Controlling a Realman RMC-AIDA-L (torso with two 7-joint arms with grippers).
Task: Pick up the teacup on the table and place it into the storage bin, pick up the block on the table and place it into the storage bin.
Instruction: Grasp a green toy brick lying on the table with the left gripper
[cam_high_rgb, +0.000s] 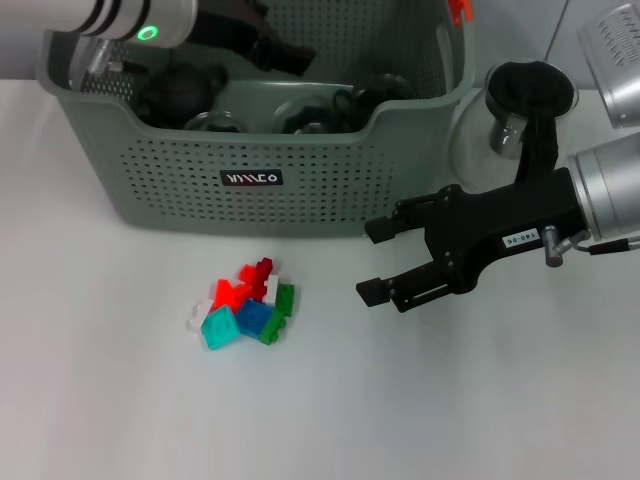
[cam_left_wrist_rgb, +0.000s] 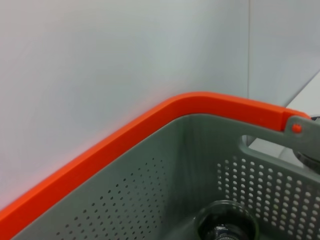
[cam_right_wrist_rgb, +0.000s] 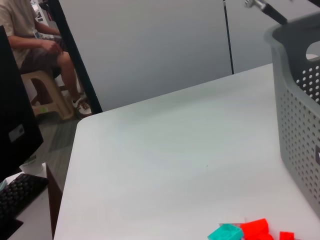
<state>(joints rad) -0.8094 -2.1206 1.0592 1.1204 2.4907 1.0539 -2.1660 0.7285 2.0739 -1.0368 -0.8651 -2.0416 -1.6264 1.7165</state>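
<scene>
The grey-green storage bin (cam_high_rgb: 300, 150) stands at the back of the table; its wall (cam_left_wrist_rgb: 150, 200) and orange handle (cam_left_wrist_rgb: 150, 125) fill the left wrist view. Glass teacups (cam_high_rgb: 212, 122) (cam_left_wrist_rgb: 227, 224) lie inside it beside a dark teapot (cam_high_rgb: 180, 92). A pile of coloured blocks (cam_high_rgb: 245, 308) (cam_right_wrist_rgb: 250, 230) rests on the table in front of the bin. My right gripper (cam_high_rgb: 375, 260) hovers open and empty, to the right of the blocks and slightly above them. My left gripper (cam_high_rgb: 268, 45) is over the bin's interior.
A glass vessel with a black top (cam_high_rgb: 522, 105) stands on the table right of the bin, partly behind my right arm. The bin's side (cam_right_wrist_rgb: 297, 125) rises beside the blocks. A person on a stool (cam_right_wrist_rgb: 35, 50) is beyond the table's far edge.
</scene>
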